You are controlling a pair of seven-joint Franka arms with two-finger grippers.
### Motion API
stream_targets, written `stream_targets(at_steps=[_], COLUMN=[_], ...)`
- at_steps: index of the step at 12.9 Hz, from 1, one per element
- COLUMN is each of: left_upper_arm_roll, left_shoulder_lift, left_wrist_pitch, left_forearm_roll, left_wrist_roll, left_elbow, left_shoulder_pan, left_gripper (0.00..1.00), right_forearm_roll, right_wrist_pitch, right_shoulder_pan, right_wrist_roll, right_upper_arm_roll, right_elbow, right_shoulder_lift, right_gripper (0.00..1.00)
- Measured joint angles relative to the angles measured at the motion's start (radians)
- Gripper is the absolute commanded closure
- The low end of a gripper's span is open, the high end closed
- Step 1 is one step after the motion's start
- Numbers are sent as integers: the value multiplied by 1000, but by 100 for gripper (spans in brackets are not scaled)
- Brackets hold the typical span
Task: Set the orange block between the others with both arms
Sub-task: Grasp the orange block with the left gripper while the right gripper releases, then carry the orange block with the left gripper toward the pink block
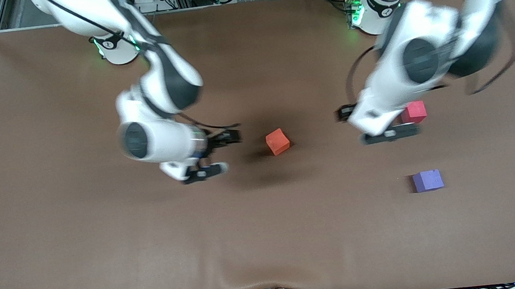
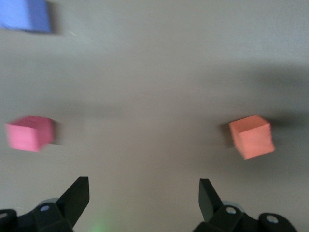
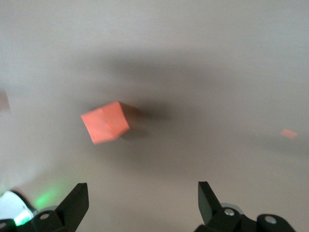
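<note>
Toward the right arm's end of the table, the right gripper [image 1: 213,154] hangs high over bare brown table [image 1: 81,239] with its jaws spread wide and nothing between them; its wrist view shows both black fingertips [image 3: 77,198] apart and the cloth between them bare. Just beside it, toward the middle, the orange block [image 1: 278,141] sits on the table by itself, turned at a slight angle to the table's edges and touched by neither arm. Further along, the left gripper [image 1: 370,123] is also fully open and empty, hovering high above the table, well clear of the pinkish-red cube [image 1: 413,112], which its arm partly hides in the front view. The purple-blue cube [image 1: 428,180] lies nearer the front camera than the pinkish-red one, the two well apart with a clear gap between them (that gap is where the orange block belongs, and it is not there yet). As I judge it, the chief risk is the left arm brushing the pinkish-red cube as it swings down toward the orange block; that would shift the gap. A second risk is the block's skew: jaws closing on its corners rather than its flat faces could twist it or squeeze it out. Both arms converging on the block could also crowd each other.
</note>
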Motion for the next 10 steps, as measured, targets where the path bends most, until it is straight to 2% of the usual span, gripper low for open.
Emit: stream_targets(at_steps=[3, 4, 7, 10], left_upper_arm_roll=[0, 0, 4, 11], left_shoulder_lift=[111, 145, 259, 355], left_wrist_pitch=[132, 173, 267, 314], left_forearm_roll=[13, 24, 64, 104], left_wrist_roll=[-297, -383, -574, -640], left_elbow=[1, 2, 49, 114], left_shoulder_pan=[-115, -147, -232, -269], left_gripper=[0, 0, 0, 0], right_forearm_roll=[-190, -226, -270, -345], right_wrist_pitch=[-191, -244, -347, -417], right_shoulder_pan=[-123, -162, -301, -400], right_wrist_roll=[-3, -3, -60, -206], right_upper_arm_roll=[-1, 0, 2, 3], right_elbow=[0, -1, 4, 11], right_shoulder_lift=[-161, -202, -287, -331], right_gripper=[0, 0, 0, 0])
